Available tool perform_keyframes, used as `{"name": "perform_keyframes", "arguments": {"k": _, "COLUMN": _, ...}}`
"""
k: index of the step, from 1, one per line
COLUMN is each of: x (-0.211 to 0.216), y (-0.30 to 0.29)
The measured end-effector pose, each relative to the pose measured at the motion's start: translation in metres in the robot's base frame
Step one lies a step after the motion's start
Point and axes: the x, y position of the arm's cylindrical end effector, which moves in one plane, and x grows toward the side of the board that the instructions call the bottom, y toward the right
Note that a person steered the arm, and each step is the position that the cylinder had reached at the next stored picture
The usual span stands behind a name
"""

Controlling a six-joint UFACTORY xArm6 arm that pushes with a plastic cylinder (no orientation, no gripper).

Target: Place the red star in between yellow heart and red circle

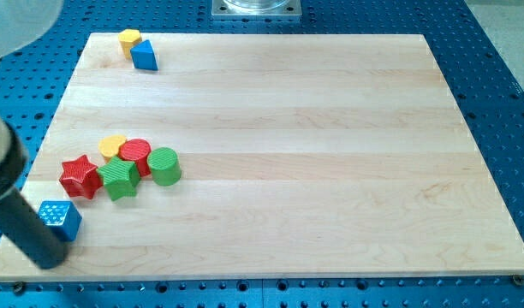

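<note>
The red star [80, 176] lies at the board's left, touching the green star [119, 178] on its right. The yellow heart [113, 145] sits just above them, touching the red circle [135, 155] to its right. A green circle [164, 165] lies right of the red circle. My tip [48, 255] is the lower end of the dark rod at the view's bottom left, right next to the blue cube [60, 219], below and left of the red star.
A yellow block [129, 39] and a blue triangle [144, 56] sit together at the board's top left corner. The wooden board [288, 154] lies on a blue perforated table. The rod's thick upper part covers the board's left edge.
</note>
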Motion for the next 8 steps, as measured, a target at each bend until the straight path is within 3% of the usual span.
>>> {"name": "perform_keyframes", "arguments": {"k": 1, "x": -0.039, "y": 0.013}}
{"name": "perform_keyframes", "arguments": {"k": 2, "x": -0.085, "y": 0.083}}
{"name": "perform_keyframes", "arguments": {"k": 4, "x": -0.049, "y": 0.028}}
{"name": "perform_keyframes", "arguments": {"k": 5, "x": -0.08, "y": 0.009}}
{"name": "perform_keyframes", "arguments": {"k": 7, "x": -0.164, "y": 0.065}}
{"name": "perform_keyframes", "arguments": {"k": 8, "x": -0.181, "y": 0.03}}
